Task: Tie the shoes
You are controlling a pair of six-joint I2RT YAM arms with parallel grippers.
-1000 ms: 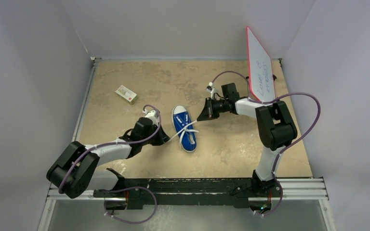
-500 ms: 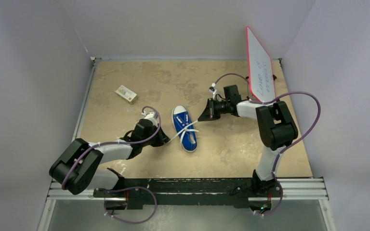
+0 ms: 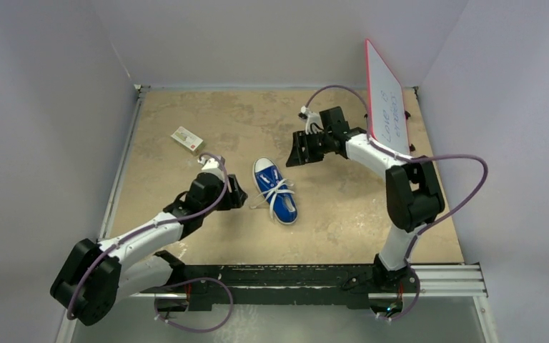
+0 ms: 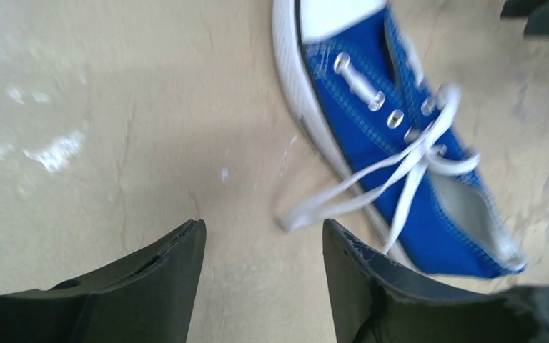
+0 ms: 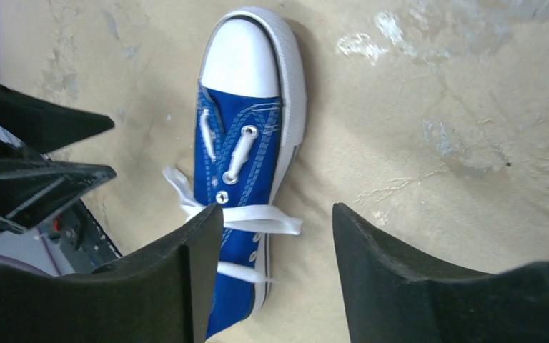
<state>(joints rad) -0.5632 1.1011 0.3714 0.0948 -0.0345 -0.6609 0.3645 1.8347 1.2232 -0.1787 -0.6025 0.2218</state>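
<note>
Shoe (image 3: 275,201) lies mid-table (image 3: 343,214), toe away from the bases, heel toward the near edge, between the two grippers and touching neither. Left gripper (image 4: 261,236) has its fingers spread and empty, low, just left of the shoe. Right gripper (image 5: 277,214) is also spread and empty, hanging to the right of the toe, apart from it.

Laces (image 4: 400,161) cross over the tongue. One loose end runs off the shoe's left side onto the table, just ahead of the left fingers. Cannot tell if the crossing is a real knot.

Handling, as a guess: the shoe is small and light, so it will likely slide or turn if one lace is pulled alone – pull both ends against each other. Canvas is soft, the sole stiffer. Laces are flat, limp and thin and lie tight on the table, so they are hard to pinch. Best hold is near a free end, or where a lace bridges from shoe to table.

Views: top shows the layout, both arms, a box (image 3: 187,140) at far left and a board (image 3: 386,100) at far right, but the laces are only thin lines there. Left wrist, blurred, shows the trailing end and the open heel. Right wrist shows the toe cap, eyelets and a flat lace band across the tongue – plus the left fingers at its left edge
</note>
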